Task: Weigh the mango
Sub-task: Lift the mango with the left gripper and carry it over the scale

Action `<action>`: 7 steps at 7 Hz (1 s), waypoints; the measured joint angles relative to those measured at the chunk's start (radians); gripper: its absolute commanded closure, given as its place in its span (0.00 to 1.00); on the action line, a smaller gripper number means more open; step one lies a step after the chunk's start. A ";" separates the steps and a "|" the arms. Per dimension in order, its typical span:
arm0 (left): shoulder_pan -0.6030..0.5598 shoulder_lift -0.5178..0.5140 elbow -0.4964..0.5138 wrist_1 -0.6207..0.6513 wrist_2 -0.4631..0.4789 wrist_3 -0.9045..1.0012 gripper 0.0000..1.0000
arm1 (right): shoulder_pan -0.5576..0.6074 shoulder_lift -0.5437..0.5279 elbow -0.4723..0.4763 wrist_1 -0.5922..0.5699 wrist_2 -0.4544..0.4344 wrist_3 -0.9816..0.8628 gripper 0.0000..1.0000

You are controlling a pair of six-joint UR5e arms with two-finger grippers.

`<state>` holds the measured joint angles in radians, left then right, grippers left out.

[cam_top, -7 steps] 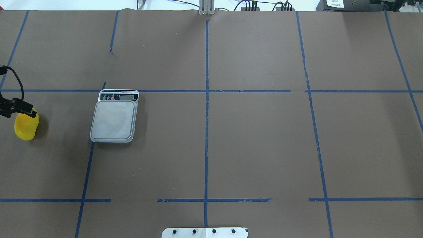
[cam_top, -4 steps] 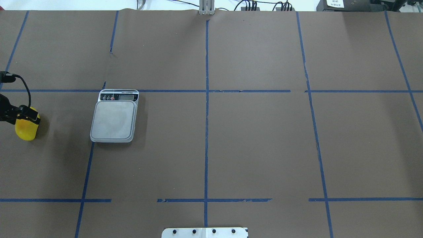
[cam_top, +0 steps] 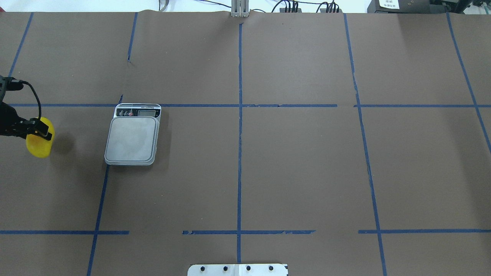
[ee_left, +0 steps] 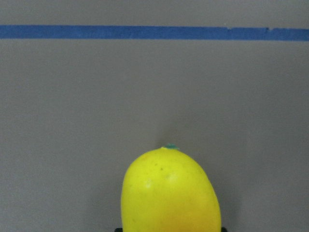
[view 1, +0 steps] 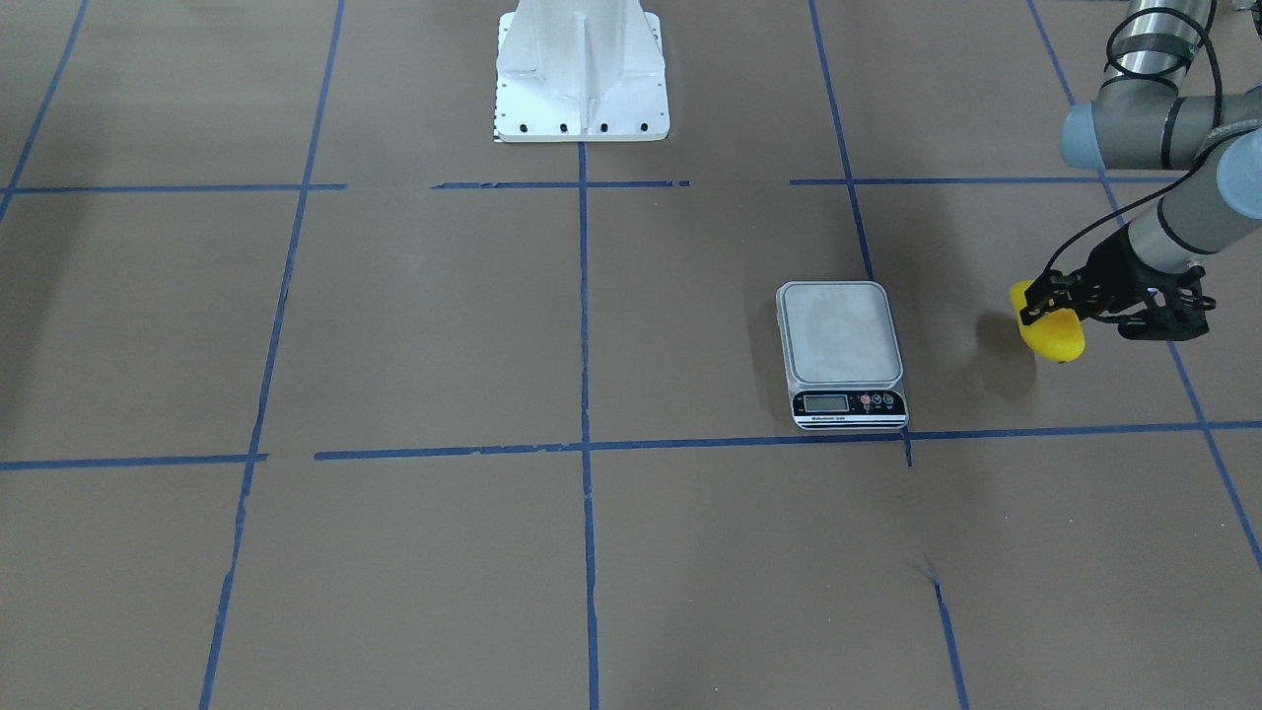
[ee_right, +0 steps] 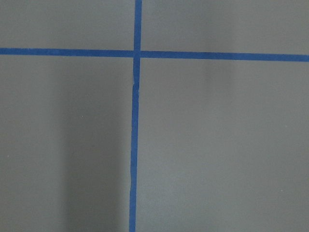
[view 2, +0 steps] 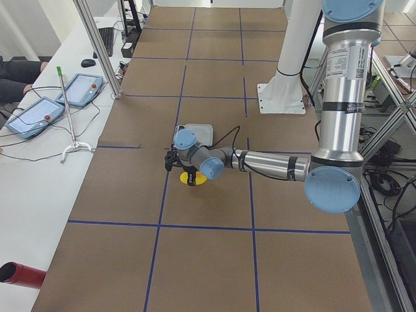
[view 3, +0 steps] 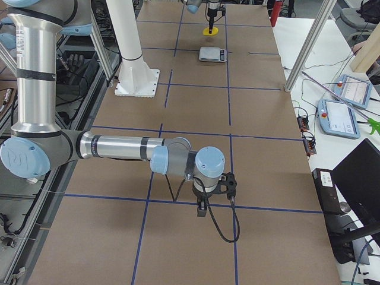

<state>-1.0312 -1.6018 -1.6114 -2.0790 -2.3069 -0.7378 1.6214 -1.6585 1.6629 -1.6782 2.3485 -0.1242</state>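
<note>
Holding mango [view 1: 1057, 338] off surface [view 1: 394, 325], left tool [view 1: 1033, 308] clamped on its middle, so you clear scale [view 1: 840, 335] edge; right tool [view 3: 202, 209]: empty; open or closed, can't tell.

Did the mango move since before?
Yes. Seen from overhead, the mango, held in the left gripper, has shifted a little toward the scale, and its shadow now lies apart, so it looks lifted.

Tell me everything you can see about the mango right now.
The mango is a small, smooth, bright yellow oval with a tiny green stem spot at one end. The left pincer grips it around the middle, holding it clear of the brown paper, its shadow lying apart. It hangs beside the grey scale, not touching it.
</note>
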 measured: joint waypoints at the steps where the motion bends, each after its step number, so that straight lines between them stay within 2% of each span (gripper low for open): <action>1: 0.005 -0.047 -0.033 0.005 -0.003 -0.050 1.00 | 0.000 0.000 0.000 0.000 0.000 0.000 0.00; 3: 0.076 -0.169 -0.049 0.017 0.000 -0.213 1.00 | 0.000 0.000 0.000 0.000 0.000 0.000 0.00; 5: 0.155 -0.241 -0.043 0.035 0.008 -0.306 1.00 | 0.000 0.000 0.000 0.000 0.000 0.000 0.00; 6: 0.192 -0.261 -0.038 0.040 0.021 -0.333 0.91 | 0.000 0.000 0.000 0.000 0.000 0.000 0.00; 7: 0.219 -0.274 -0.035 0.043 0.034 -0.346 0.01 | 0.000 0.000 0.000 0.000 0.000 0.000 0.00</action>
<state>-0.8127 -1.8754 -1.6468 -2.0360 -2.2729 -1.0835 1.6214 -1.6582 1.6629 -1.6782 2.3485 -0.1242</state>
